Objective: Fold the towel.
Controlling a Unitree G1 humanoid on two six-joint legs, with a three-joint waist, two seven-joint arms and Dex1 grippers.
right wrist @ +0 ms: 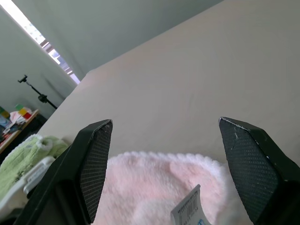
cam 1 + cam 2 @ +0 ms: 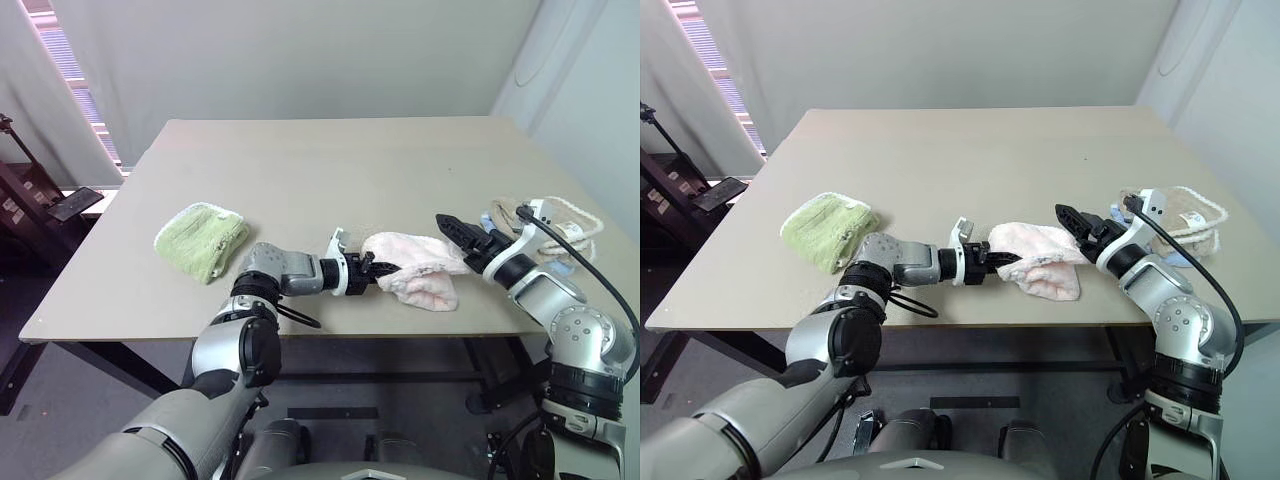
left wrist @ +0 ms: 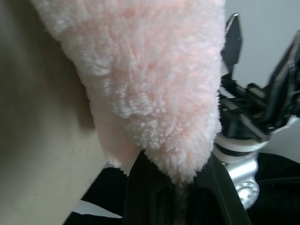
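Three cloths lie on the table: the pink towel bunched at lower centre, a green cloth lower left, a beige towel at right. Left gripper pinches the towel's left edge; right gripper gapes wide, empty, just above its right end.

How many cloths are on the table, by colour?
Pink: 1, the towel, bunched near the front edge
Green: 1, the green cloth, folded, towards the left
Beige: 1, the beige towel, by the right edge
Total: 3
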